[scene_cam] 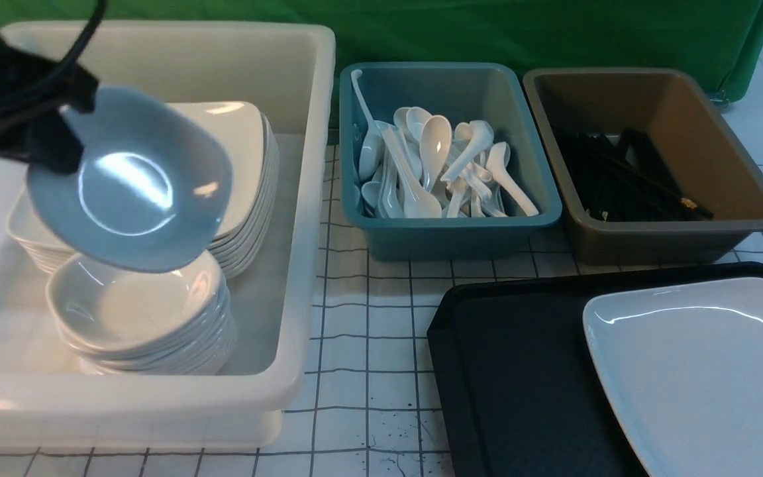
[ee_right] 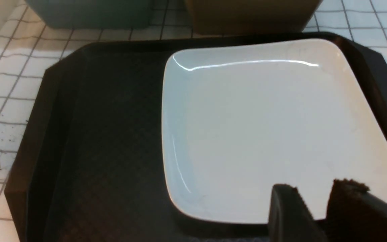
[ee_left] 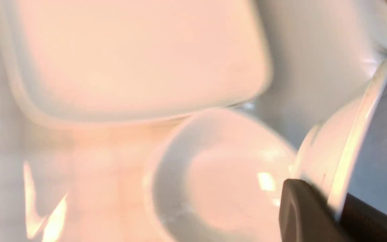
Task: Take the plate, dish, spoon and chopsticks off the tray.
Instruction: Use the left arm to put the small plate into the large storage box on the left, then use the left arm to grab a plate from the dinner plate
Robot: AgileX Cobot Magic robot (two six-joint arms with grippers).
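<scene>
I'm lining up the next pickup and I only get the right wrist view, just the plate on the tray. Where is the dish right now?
Observer: The left gripper holds the dish by its rim, tilted, over a stack of small dishes inside the white tub.
Operator: What's in the teal bin?
Observer: A heap of white spoons.
Operator: And the brown bin?
Observer: Black chopsticks, lying along its floor.
</scene>
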